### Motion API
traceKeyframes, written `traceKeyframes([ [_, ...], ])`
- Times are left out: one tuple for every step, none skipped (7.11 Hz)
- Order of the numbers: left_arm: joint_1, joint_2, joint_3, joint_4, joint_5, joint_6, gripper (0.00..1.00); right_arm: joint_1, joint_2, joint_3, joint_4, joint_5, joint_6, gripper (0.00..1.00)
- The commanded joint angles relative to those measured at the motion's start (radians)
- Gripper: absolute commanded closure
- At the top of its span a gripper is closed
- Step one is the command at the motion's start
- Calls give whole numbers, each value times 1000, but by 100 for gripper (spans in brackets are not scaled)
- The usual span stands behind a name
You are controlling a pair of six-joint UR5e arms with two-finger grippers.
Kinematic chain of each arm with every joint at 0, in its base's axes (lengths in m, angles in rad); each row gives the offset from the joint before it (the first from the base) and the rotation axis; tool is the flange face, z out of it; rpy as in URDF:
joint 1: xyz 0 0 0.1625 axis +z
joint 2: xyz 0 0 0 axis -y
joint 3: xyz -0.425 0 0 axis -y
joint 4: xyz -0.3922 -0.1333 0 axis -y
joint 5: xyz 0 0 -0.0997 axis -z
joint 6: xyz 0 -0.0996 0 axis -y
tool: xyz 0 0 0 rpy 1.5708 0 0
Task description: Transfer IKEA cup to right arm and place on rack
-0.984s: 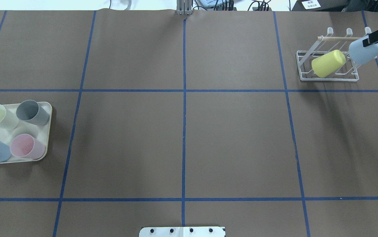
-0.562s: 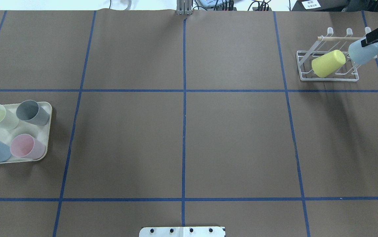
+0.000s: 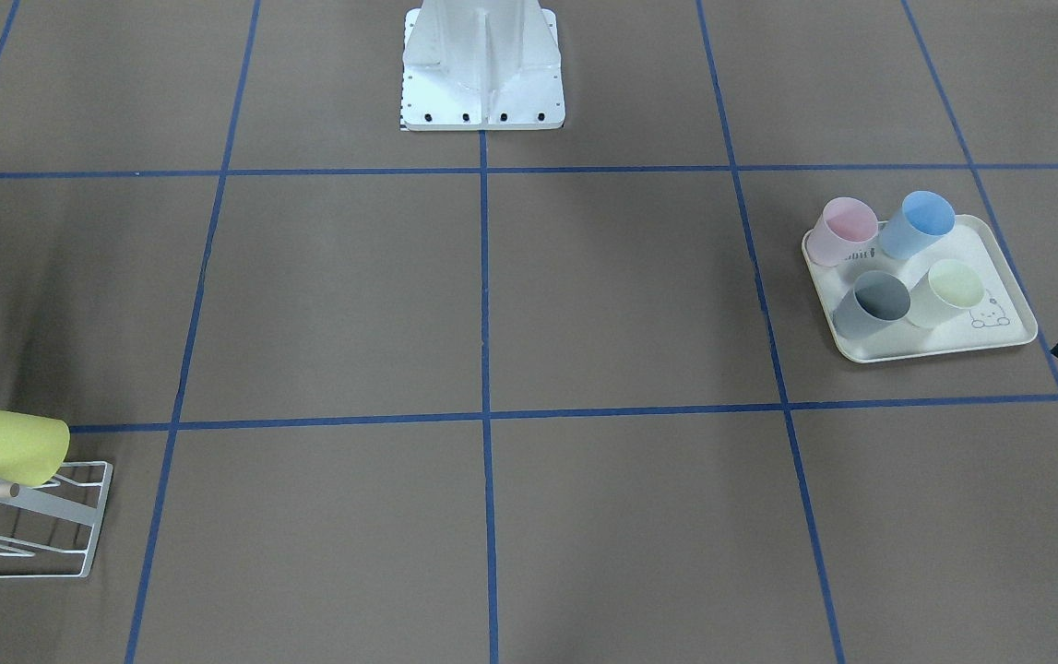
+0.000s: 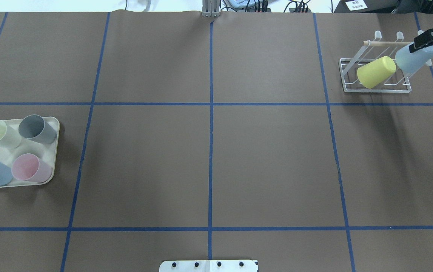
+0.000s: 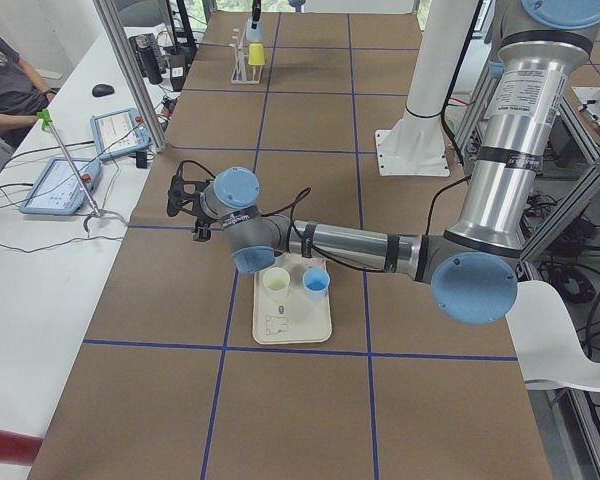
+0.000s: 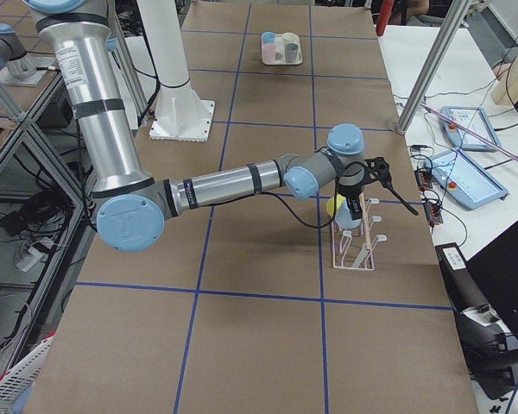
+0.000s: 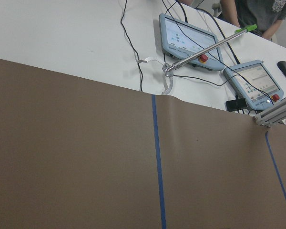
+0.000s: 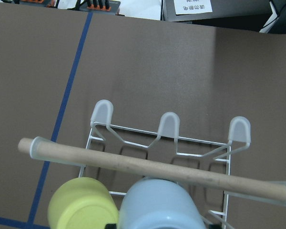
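Overhead exterior | yellow cup (image 4: 376,72) on rack (image 4: 384,44) | beside pale-blue cup (image 4: 409,62) | right claw (image 4: 423,42) holds

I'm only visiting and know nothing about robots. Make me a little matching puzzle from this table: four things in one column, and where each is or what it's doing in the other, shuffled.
Things:
1. yellow cup
2. pink cup
3. wooden dowel
4. right arm's fingers

Places or states:
A. standing mouth-up on the cream tray
B. clamped on a pale blue cup
C. lying tilted on the white rack
D. running across the rack's top

Pairs: 1-C, 2-A, 3-D, 4-B.
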Motion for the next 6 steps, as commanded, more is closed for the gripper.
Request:
traceKeyframes([
  [-1,1,-1,0,-2,0,12,-13,6,-14,1,1,0,87],
  [-1,1,-1,0,-2,0,12,-14,6,-16,1,1,0,83],
  [-1,2,-1,0,-2,0,12,-16,6,-17,1,3,2,71],
  [-1,2,-1,0,-4,-2,12,-17,6,-19,1,3,2,52],
  [-1,2,-1,0,-5,-2,12,-20,6,-23,1,3,6,26],
  [-1,2,-1,0,-5,-2,12,-33,7,-32,2,3,12,4],
])
